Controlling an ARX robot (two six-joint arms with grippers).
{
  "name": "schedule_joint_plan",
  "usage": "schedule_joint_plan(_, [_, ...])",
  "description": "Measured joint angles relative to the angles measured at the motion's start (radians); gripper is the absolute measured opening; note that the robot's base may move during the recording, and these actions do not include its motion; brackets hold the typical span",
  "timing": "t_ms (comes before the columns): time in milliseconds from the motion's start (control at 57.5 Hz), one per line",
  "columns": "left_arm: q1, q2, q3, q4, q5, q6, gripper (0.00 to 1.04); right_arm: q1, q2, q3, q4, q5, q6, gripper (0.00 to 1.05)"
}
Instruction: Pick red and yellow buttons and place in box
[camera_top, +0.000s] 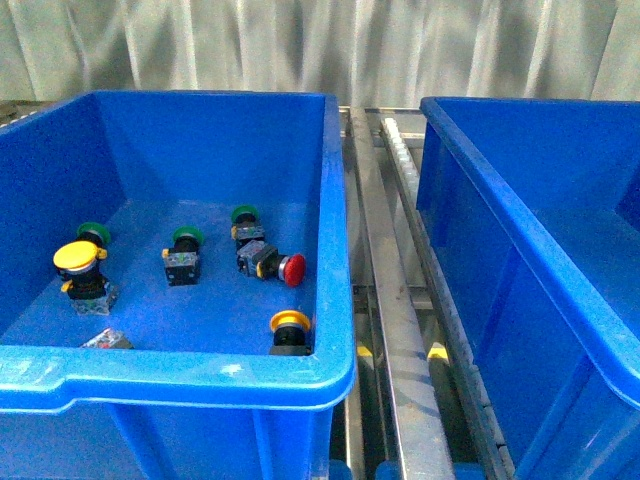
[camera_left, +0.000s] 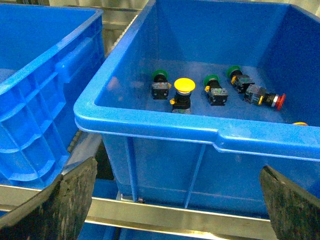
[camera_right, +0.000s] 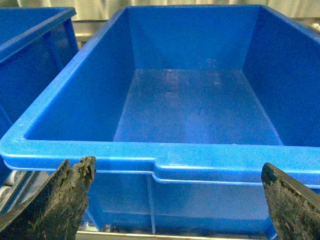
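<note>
Front view: has anything reached the right bin (camera_top: 520, 215) yet?

No. Its floor is bare in the right wrist view too, so I judge nothing done.

Where are the buttons?

All in the left bin (camera_top: 335, 250). Reading its floor as a clock face in the front view, one yellow button (camera_top: 78, 258) is at nine o'clock, the red button (camera_top: 290, 269) at three, and a second yellow button (camera_top: 289, 322) at five in the near corner. Three green buttons (camera_top: 185, 238) sit toward twelve. A half-hidden part (camera_top: 105, 340) lies at seven, and I cannot tell its colour.

And the grippers?

The left gripper (camera_left: 177, 167) hangs outside the left bin's near wall, fingers spread wide, holding nothing. The right gripper (camera_right: 177, 165) is spread just as wide and also holds nothing, facing the right bin.

What's left?

Everything: at least three picks and three drops.
</note>
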Motion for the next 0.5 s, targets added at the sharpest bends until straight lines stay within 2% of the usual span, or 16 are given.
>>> schedule_joint_plan(504, [0.0, 0.0, 0.0, 0.0, 0.002, 0.0, 0.97, 0.0, 0.0, 0.0, 0.0, 0.004, 0.0, 0.99])
